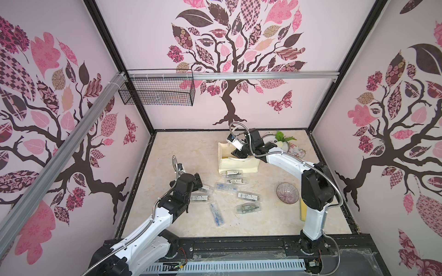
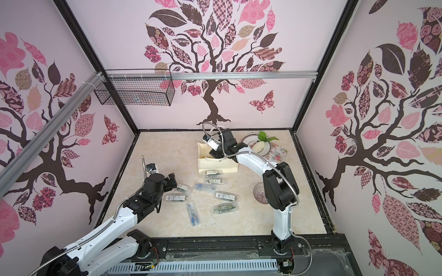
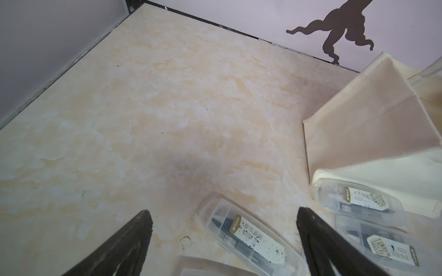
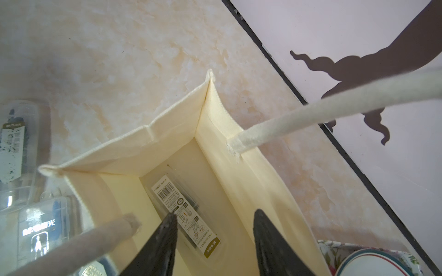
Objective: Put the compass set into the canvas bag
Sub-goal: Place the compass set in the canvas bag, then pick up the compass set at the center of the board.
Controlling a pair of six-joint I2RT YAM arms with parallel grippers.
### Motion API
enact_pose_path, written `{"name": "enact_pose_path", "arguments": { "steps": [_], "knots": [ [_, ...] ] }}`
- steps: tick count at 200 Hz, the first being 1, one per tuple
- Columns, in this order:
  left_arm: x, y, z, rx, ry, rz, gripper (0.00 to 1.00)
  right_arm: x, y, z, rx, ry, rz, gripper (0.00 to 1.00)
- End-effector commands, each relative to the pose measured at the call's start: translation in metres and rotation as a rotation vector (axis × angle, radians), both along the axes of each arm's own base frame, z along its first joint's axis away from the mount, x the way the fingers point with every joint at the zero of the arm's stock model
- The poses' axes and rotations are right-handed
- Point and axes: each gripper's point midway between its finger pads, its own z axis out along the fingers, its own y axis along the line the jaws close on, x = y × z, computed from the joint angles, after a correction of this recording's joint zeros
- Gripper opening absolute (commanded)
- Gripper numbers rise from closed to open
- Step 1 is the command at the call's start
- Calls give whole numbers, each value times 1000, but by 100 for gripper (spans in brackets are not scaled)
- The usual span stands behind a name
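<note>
- Right claw hangs in the mouth of the canvas bag, tips partly apart and nothing pinched between them. I read that as a let-go pose.
- One compass set lies flat on the floor of the bag, below the claw and partly behind one tip, so I judge this one delivered.
- I keep the claw between the two rope handles. The far handle arcs past on one side and the near handle on the other, so neither should snag when I lift out.
- The bag stands upright toward the far side of the desk. Its stiff walls hold the mouth square, so I need no second arm to prop it open.
- Left claw is spread as wide as it goes and holds nothing. It hovers low over a loose case on the desk, which looks to me like staging for the next pick.
- The set in the bag is a long clear plastic case with a white barcode label and a gold strip at one end. I expect it to be hard, slick and light.
- More cases lie scattered in front of the bag, and the nearest case sits just against its front wall.
</note>
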Motion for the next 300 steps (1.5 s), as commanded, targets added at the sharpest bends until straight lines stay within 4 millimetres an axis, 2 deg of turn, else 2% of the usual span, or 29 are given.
{"name": "enact_pose_path", "arguments": {
  "steps": [1,17,36,49,62,79,101,142,169,205,226,267,300],
  "knots": [
    [4,-1,1,-18,-13,6,97,7,-1,-14,16,24,-11,54],
    [5,-3,0,-16,-7,2,97,12,1,2,60,-2,-34,55],
    [8,-5,1,-11,2,-8,97,18,-2,36,122,-68,-85,56],
    [9,-6,1,-5,15,-15,97,19,-8,63,167,-116,-128,62],
    [10,-9,2,-3,34,-29,97,15,-14,88,213,-156,-155,75],
    [12,-14,2,-3,68,-48,97,7,-25,115,268,-193,-206,85],
    [14,-19,-1,3,124,-56,97,-5,-41,139,336,-199,-288,99],
    [12,-27,-2,-12,199,-81,97,-31,-78,170,461,-207,-453,100],
    [-2,-35,-7,-67,303,-101,97,-43,-108,164,466,-178,-608,100],
    [-34,-60,-18,-30,460,-162,97,-61,-139,125,425,-94,-776,100],
    [-54,-68,-26,-51,533,-145,97,-71,-154,110,424,-83,-841,100],
    [-85,-92,-35,-74,563,-177,97,-86,-171,92,400,-79,-899,100],
    [-104,-108,-53,-32,654,-208,97,-93,-177,80,388,-73,-915,100]
  ]
}}
